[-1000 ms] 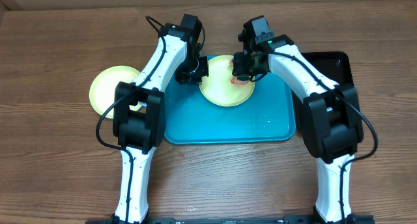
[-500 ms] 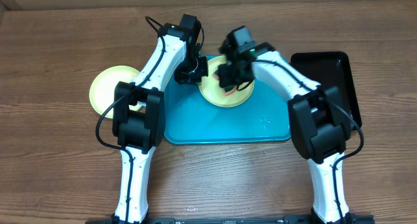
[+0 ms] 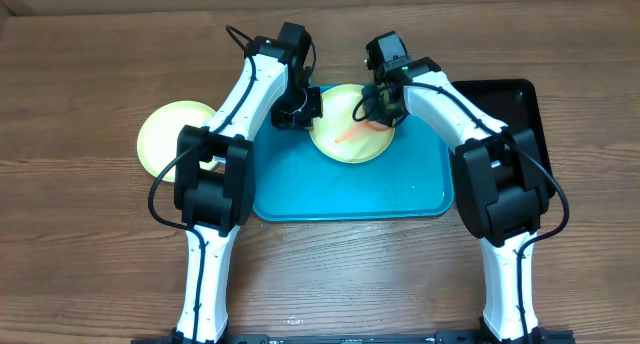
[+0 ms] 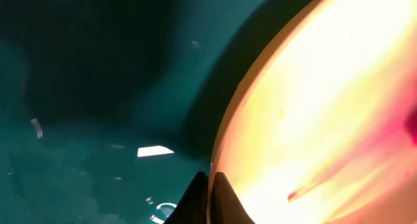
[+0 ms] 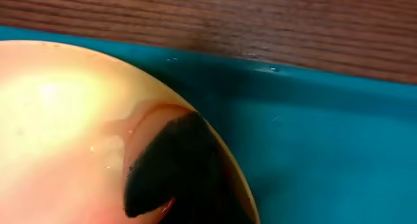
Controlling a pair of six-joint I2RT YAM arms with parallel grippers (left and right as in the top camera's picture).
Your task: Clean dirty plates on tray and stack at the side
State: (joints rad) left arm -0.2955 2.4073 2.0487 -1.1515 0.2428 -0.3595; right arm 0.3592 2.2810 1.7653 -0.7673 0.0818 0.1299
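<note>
Turquoise tray (image 3: 350, 199) on the wooden counter (image 3: 90, 244), holding one yellow-green-rimmed plate (image 3: 345, 146) with a red smear (image 3: 355, 134); second plate (image 3: 165, 134) lies left of it, part hidden by the left arm, and the right arm covers part of a black tray (image 3: 525, 104). Left gripper (image 3: 303, 114), arm stretched forward, is clamped on the yellow-green-rimmed plate's left rim. Right gripper (image 3: 385, 109) is closed at its far right edge, a dark blur in the wrist view.

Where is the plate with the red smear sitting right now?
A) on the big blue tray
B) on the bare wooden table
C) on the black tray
A: the smeared yellow-green plate lies inside the turquoise tray, near its far edge.
</note>
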